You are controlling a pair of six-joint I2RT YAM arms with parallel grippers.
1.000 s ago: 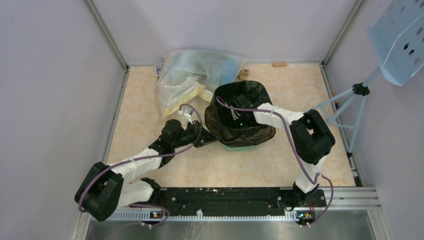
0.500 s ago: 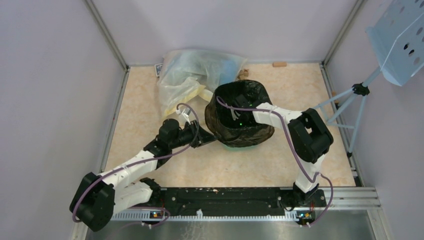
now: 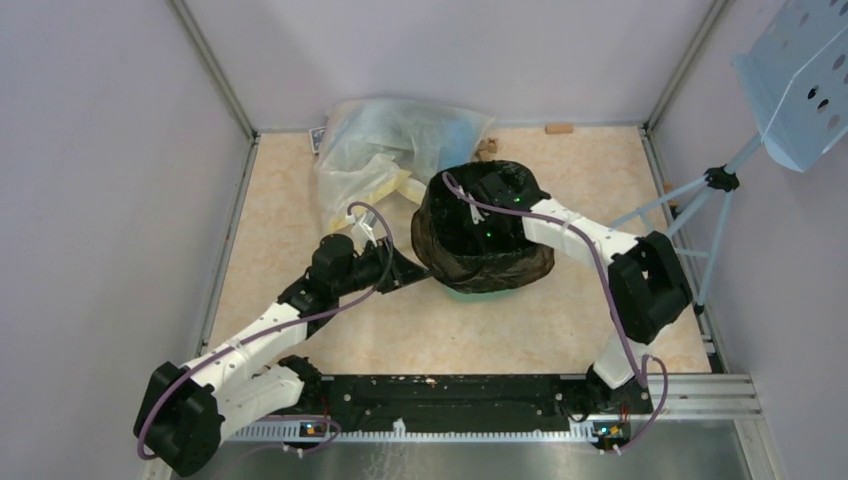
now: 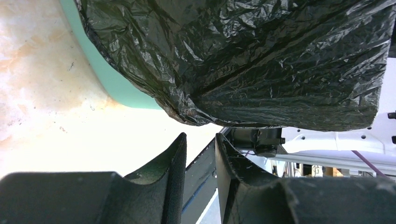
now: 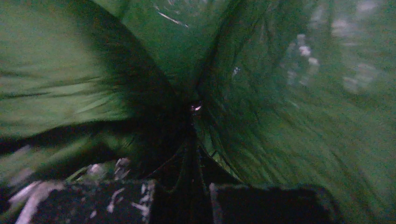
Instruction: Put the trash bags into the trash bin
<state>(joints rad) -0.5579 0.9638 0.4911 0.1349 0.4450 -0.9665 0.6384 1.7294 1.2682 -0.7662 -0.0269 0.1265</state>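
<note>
Inside the trash bin (image 4: 116, 88), our right hand (image 5: 184, 186) is closed, sunk deep in the black trash bag (image 3: 480, 250); we cannot tell whether it pinches the film. Our left hand (image 4: 200, 140) hangs just beside the bin, jaws slightly apart and empty. The bag lines the bin, with its edge draped over the rim. We judge that little is left beyond tucking in and letting go.

Glossy black trash bag (image 3: 480, 238), draped over mint-green trash bin (image 4: 116, 89)
</note>
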